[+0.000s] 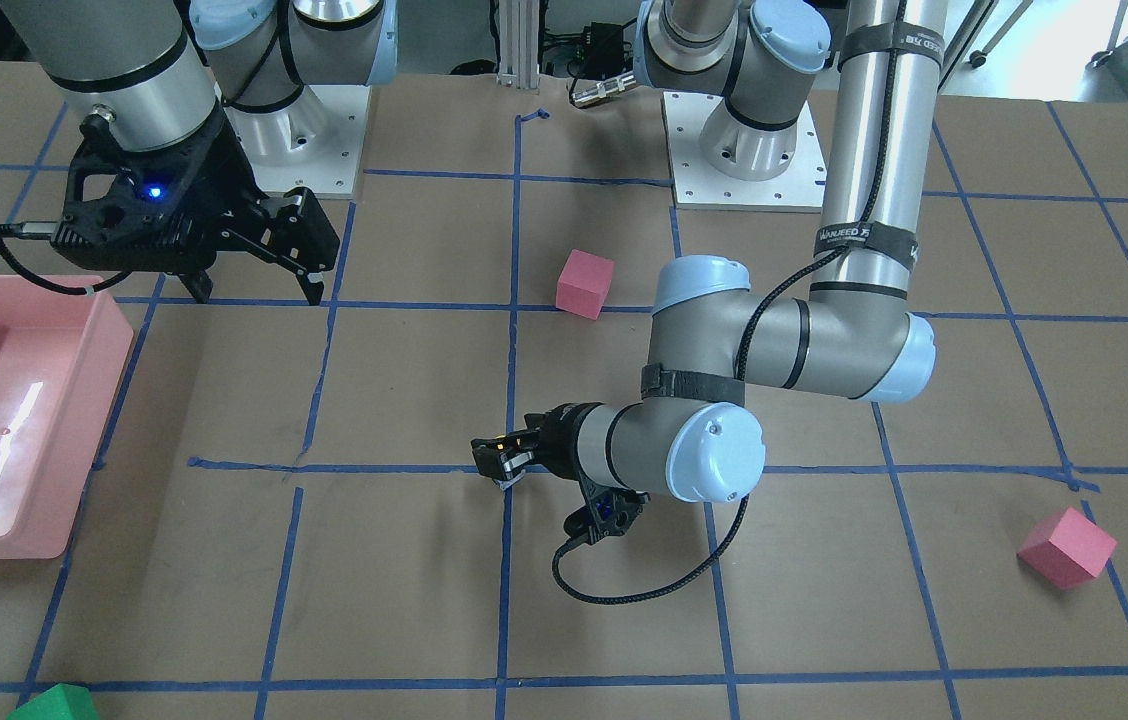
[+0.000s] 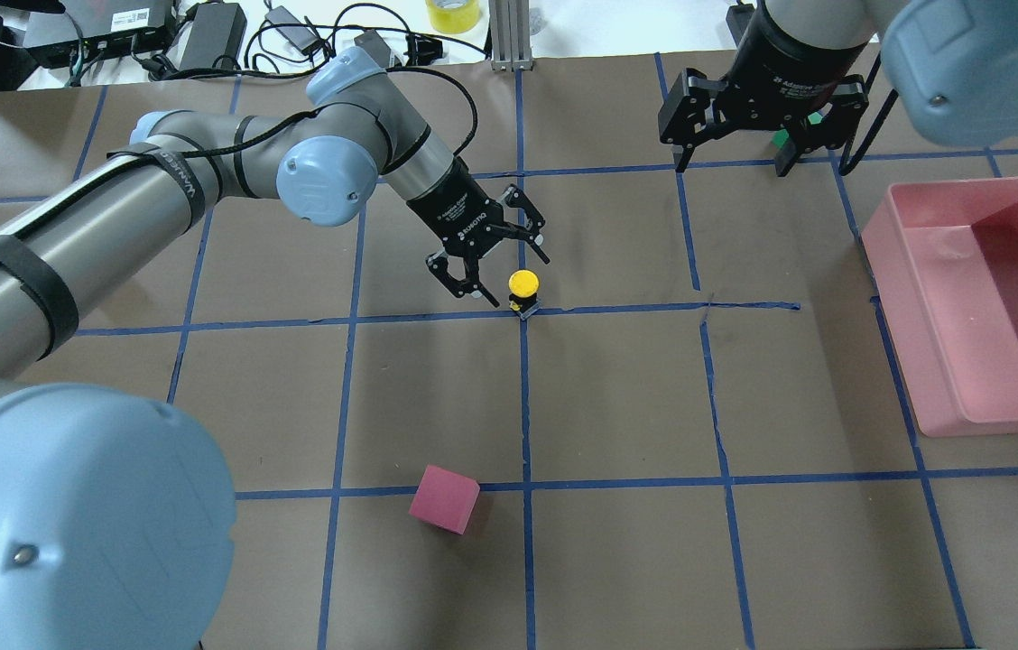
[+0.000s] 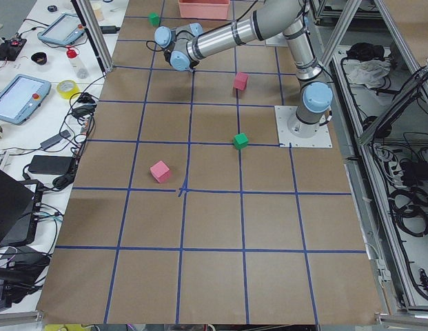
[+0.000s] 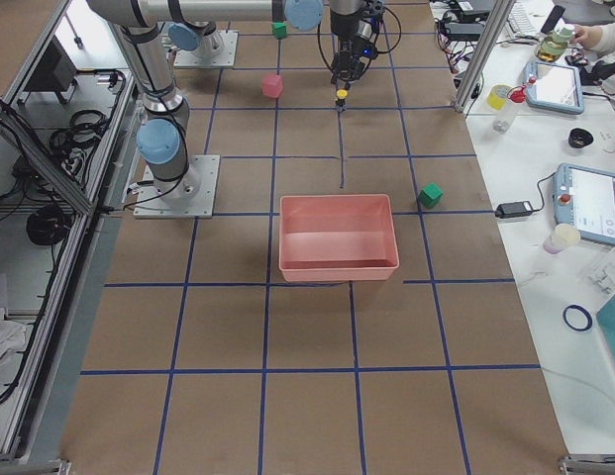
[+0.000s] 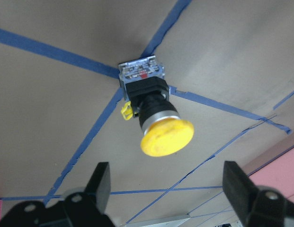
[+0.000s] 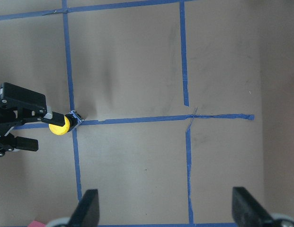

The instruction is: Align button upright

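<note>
Button [image 2: 522, 287] standing on base, yellow cap up, at blue tape crossing [image 2: 524, 311] mid-table. We see left gripper [image 2: 502, 271] just beside it, jaws spread wide, not touching. Right gripper [image 2: 733, 161] spread too, well apart, near pink tray [image 2: 893, 316].

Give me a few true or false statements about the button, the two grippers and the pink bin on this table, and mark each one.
1. The button stands on its base with the yellow cap up. True.
2. The left gripper is shut on the button. False: it is open, and the button stands free of its fingers.
3. The button sits where two blue tape lines cross. True.
4. A green cube lies inside the pink bin. False: the green cube lies on the table beside the bin.
5. The right gripper is open and holds nothing. True.
</note>
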Controlling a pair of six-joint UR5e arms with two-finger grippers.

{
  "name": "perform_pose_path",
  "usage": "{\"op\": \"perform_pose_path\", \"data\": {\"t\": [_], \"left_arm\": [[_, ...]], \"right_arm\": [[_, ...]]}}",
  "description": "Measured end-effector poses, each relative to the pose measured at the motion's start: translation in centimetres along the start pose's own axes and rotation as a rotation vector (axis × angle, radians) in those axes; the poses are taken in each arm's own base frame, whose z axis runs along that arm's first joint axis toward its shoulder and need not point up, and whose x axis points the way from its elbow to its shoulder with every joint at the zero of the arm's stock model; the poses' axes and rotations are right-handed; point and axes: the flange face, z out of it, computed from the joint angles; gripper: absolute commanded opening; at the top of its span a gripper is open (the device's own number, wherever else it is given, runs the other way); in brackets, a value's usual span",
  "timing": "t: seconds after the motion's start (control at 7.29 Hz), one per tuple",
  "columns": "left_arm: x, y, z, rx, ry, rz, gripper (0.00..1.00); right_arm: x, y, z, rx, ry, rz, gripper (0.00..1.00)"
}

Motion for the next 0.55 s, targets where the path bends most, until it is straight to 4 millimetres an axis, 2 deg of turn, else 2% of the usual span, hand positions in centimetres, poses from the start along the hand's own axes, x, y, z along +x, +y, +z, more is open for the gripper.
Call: {"op": "perform_pose_path", "data": {"t": [0.14,0.27,0.55], "left_arm": [[-0.1,1.8,-2.8,0.065,-0.028,0.033,1.00],[-0.4,4.6,-6.2,0.137,-0.074,0.098,1.00],[-2.3,11.6,-13.0,0.240,-0.210,0.241,1.00]], "right_arm": [[0.0,0.0,0.0,0.000,0.000,0.000,1.00],[0.0,0.0,0.0,0.000,0.001,0.000,1.00],[0.0,0.0,-0.1,-0.002,-0.002,0.001,1.00]]}}
